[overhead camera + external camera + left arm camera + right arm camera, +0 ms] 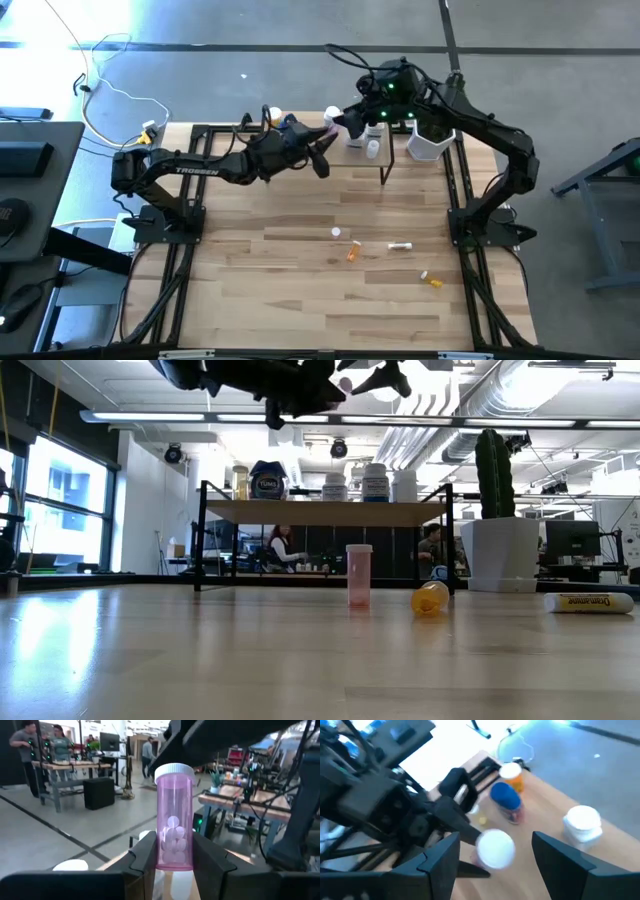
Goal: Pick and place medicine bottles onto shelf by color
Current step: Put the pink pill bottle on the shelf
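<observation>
the shelf (300,135) at the table's far edge is half hidden by both arms. above it the left gripper (170,862) clamps an upright pink bottle (174,817). the right gripper (492,855) hovers spread around its white cap (495,849).

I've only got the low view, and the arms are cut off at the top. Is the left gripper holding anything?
Observer: Yes. The left gripper is shut on an upright pink bottle with a white cap.
Operator: And where is the right gripper?
Observer: The right gripper is open, with a finger on either side of that bottle's top. I cannot tell whether it touches.
Operator: How many bottles are loose on the table?
Observer: The high view shows four: a white-capped one, an orange one, a white tube and another orange one.
</observation>
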